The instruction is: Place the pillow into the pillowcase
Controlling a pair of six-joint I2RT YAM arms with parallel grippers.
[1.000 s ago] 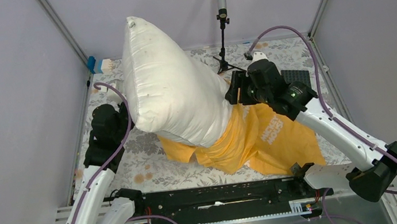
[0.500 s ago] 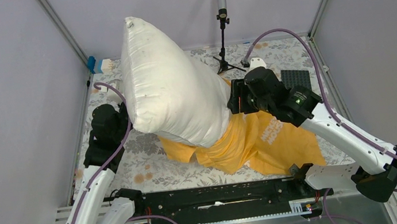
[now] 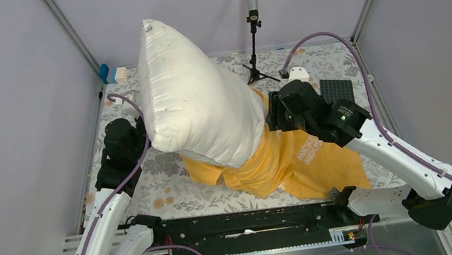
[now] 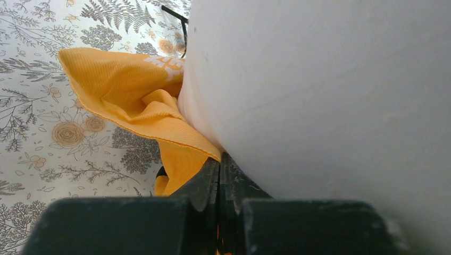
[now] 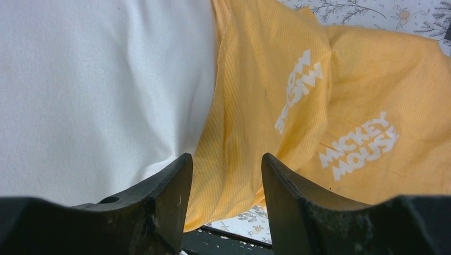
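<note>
Top: we see pillow (image 3: 194, 105) propped up tilted, lower end at pillowcase (image 3: 310, 162) mouth, on table (image 3: 151, 177). L wrist: left gripper (image 4: 218, 162) pressed together, pinching pillowcase hem beside pillow. R wrist: right gripper (image 5: 226, 164) spread above pillowcase edge.

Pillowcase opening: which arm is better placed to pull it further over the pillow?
Right, probably. The right end effector stands open at the pillowcase hem beside the pillow; the left end effector is shut on that cloth, busy holding it.
</note>
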